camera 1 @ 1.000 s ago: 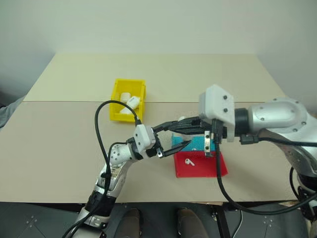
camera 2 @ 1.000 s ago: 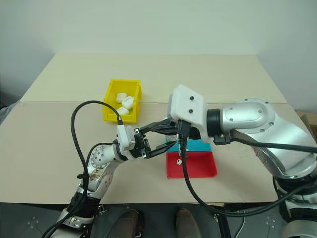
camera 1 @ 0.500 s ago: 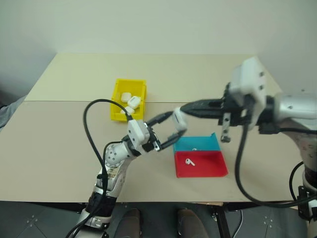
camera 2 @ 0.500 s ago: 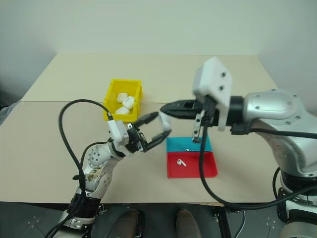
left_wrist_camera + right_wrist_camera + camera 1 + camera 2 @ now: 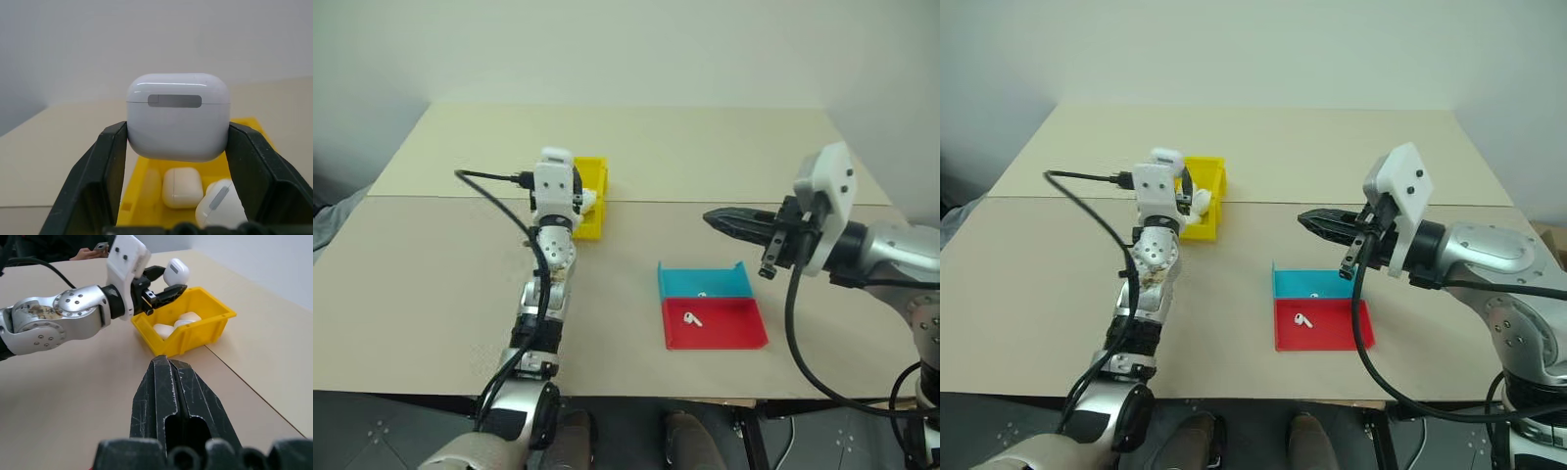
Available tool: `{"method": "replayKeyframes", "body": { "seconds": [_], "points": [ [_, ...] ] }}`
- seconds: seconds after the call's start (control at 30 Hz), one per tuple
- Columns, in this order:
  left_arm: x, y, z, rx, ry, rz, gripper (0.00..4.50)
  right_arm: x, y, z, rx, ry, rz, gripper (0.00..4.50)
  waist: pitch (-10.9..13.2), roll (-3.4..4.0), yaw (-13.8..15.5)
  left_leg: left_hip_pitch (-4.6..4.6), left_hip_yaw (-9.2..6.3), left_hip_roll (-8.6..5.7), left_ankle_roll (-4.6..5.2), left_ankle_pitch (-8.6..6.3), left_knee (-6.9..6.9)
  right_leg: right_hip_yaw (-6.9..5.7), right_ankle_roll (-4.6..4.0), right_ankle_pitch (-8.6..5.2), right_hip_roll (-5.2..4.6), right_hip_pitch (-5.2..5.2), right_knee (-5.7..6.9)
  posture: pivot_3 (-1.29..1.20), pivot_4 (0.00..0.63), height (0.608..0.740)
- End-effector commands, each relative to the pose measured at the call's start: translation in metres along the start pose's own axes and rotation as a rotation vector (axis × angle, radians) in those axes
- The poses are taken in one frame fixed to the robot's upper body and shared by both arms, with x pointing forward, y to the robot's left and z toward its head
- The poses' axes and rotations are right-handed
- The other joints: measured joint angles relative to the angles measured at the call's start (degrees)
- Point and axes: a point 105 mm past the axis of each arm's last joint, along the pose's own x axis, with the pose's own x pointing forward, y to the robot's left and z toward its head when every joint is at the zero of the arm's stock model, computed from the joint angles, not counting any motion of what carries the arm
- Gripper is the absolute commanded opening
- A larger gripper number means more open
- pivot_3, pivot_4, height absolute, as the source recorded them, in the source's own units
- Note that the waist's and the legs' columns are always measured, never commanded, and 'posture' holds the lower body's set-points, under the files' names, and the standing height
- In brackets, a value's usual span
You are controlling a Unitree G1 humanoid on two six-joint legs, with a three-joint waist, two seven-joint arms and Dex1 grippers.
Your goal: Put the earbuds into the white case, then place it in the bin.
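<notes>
We hold the white case (image 5: 178, 116) clamped between the two fingers of our left claw (image 5: 159, 284), lid shut and uppermost, directly over the open top of the bin (image 5: 195, 330). That position makes sense to us: the bin's walls are tall, so the case has to come in from above before it can be let go, and a firm pinch on its two narrow sides keeps the glossy shell from slipping on the way. Inside the bin other white cases (image 5: 182, 187) already lie on the yellow floor, so ours looks set to land among them.

Our right claw (image 5: 1317, 222) is pressed fully together and holds nothing; it hangs level above the worktop (image 5: 431, 284), pointing toward the bin, well apart from the left arm, likely parked so as not to get in the way. Just below and beside it sit the blue tray (image 5: 703, 282) and the red tray (image 5: 715, 324), touching each other, each with one of the earbuds (image 5: 689, 318) lying in it.

Compared with a second ago, our two claws no longer meet above the trays: the left one has carried the case across to the bin, and the right one has drawn back toward its own side.
</notes>
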Motion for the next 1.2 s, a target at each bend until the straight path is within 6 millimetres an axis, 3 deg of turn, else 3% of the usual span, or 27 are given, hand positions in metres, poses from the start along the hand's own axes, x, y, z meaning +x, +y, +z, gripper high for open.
{"method": "replayKeyframes", "body": {
  "seconds": [0.03,0.13,0.17,0.37,0.43,0.6,0.87,1.0,1.2],
  "points": [
    [0.01,-0.005,0.02,0.018,-0.061,0.006,3.46,-0.001,-0.003,0.004,-0.024,0.0,-0.024,0.0,0.0,0.0,0.2,-0.02,0.0,-0.01,0.0,0.0,0.0,-0.01,0.02,0.01,-0.01,0.0,-0.04,0.0,0.15,0.74],
    [0.012,-0.007,0.022,0.008,-0.067,-0.005,4.36,-0.002,-0.002,0.0,-0.021,0.018,-0.033,0.0,0.0,0.0,0.2,-0.04,0.03,-0.01,0.0,-0.01,-0.03,0.0,0.03,0.01,-0.03,0.0,-0.1,0.0,0.15,0.74],
    [0.011,-0.008,0.025,-0.007,-0.068,-0.012,4.47,-0.003,-0.001,-0.001,-0.021,0.023,-0.034,0.0,0.0,0.0,0.2,-0.04,0.02,0.0,0.0,-0.01,-0.05,0.0,0.03,0.01,-0.03,0.0,-0.11,0.0,0.15,0.74],
    [0.003,-0.011,0.041,-0.21,0.039,-0.145,4.47,-0.007,-0.001,-0.006,-0.016,0.041,-0.047,0.0,0.0,0.0,0.1,-0.08,0.03,0.0,0.0,0.0,-0.05,0.0,0.03,0.01,-0.04,-0.03,-0.09,0.0,0.15,0.74],
    [-0.005,-0.008,0.047,-0.293,0.064,-0.33,4.47,-0.009,-0.002,-0.01,-0.012,0.058,-0.051,0.0,0.0,0.01,0.0,-0.04,0.02,0.0,0.0,0.0,-0.03,0.0,0.03,0.01,-0.03,-0.02,-0.05,0.0,0.15,0.74],
    [-0.056,0.016,0.04,-0.337,0.04,-0.706,4.47,-0.03,-0.009,-0.031,-0.061,0.166,-0.071,0.0,0.0,0.08,-1.6,0.09,0.07,0.07,-0.02,0.01,-0.12,0.07,-0.02,-0.02,0.02,-0.03,0.03,0.0,0.15,0.74],
    [-0.127,0.064,0.026,-0.118,0.144,-1.022,4.47,-0.089,-0.02,-0.055,-0.276,0.333,-0.031,0.0,0.0,0.07,-0.9,0.15,0.15,0.09,-0.08,0.04,-0.01,0.02,-0.02,-0.04,-0.01,0.09,0.01,0.0,0.15,0.74],
    [-0.145,0.083,0.017,-0.008,0.219,-1.099,4.47,-0.111,-0.022,-0.062,-0.367,0.367,-0.018,0.0,0.0,0.08,-1.1,0.36,0.26,0.13,-0.08,0.04,-0.05,0.07,-0.08,-0.11,-0.01,0.19,0.03,0.0,0.15,0.74],
    [-0.157,0.085,0.03,-0.022,0.21,-1.166,4.47,-0.123,-0.021,-0.077,-0.387,0.395,0.01,0.0,0.0,0.08,-1.2,0.4,0.33,0.17,-0.09,0.04,-0.08,0.1,-0.12,-0.15,0.0,0.18,0.05,0.0,0.15,0.74]
  ]
}}
